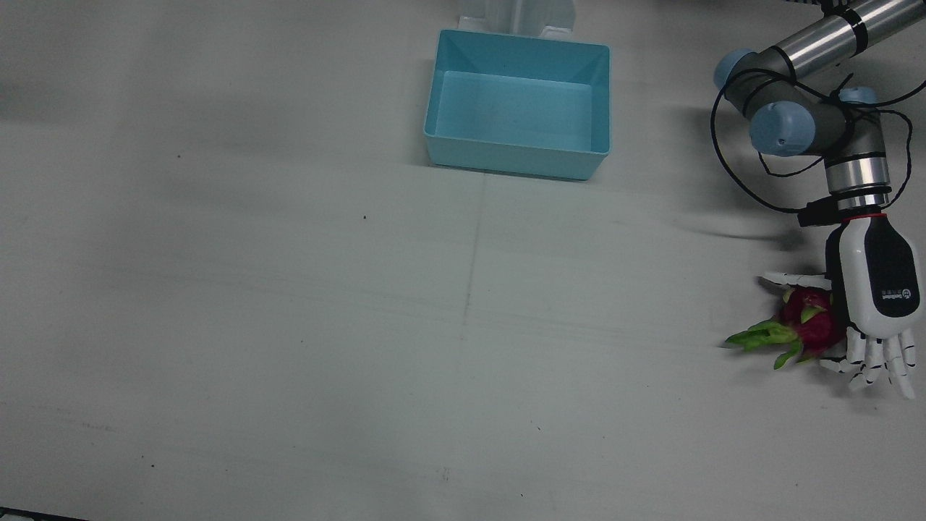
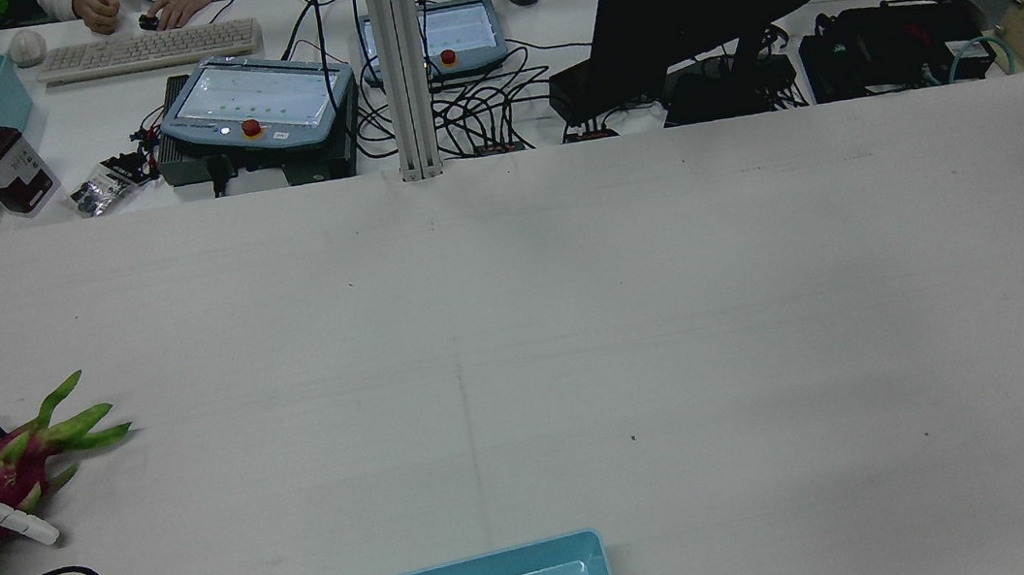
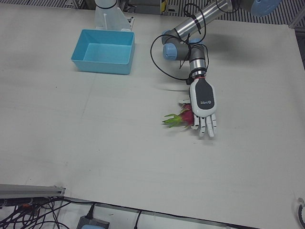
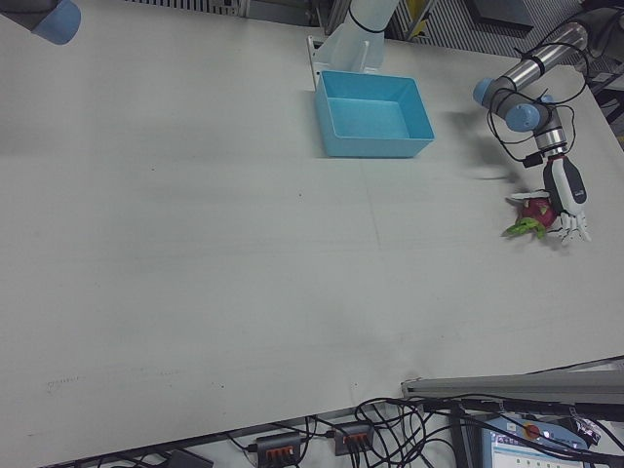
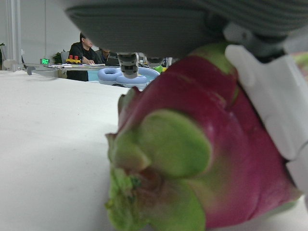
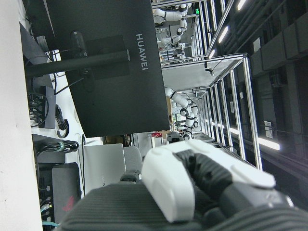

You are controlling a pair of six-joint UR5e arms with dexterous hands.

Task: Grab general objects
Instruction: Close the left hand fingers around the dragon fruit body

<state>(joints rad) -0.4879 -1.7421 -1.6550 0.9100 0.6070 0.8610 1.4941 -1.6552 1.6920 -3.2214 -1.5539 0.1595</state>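
Left robot hand point(image 1: 872, 304) poised over a dragon fruit point(image 1: 809, 327) on the bench point(image 1: 362, 289). The fruit lies under the palm and toward the thumb side of the robot hand, its red body tucked beneath the palm and its green leafy end point(image 1: 756, 338) pointing away from the hand toward mid-bench; the long axis therefore runs across the hand, not along the fingers point(image 1: 879, 362). The fingers extend past the fruit and look spread and nearly straight, with the thumb point(image 1: 792, 278) reaching along the fruit's other side: the hand appears apart, not yet clamped, though whether the palm touches the fruit cannot be told. The closing move will likely turn on curling the fingers across the fruit's short width.

The left hand view shows the fruit point(image 5: 202, 154) filling the frame, resting on the bench with a white finger segment point(image 5: 269, 96) lying against its upper flank, a contact the overhead views do not resolve. The rear view shows the leaf tips point(image 2: 84, 423) clear of the hand. The blue bin point(image 1: 519, 101) stands well apart, empty.

The right robot hand point(image 6: 202, 187) shows only in its own view, raised; it is open and empty
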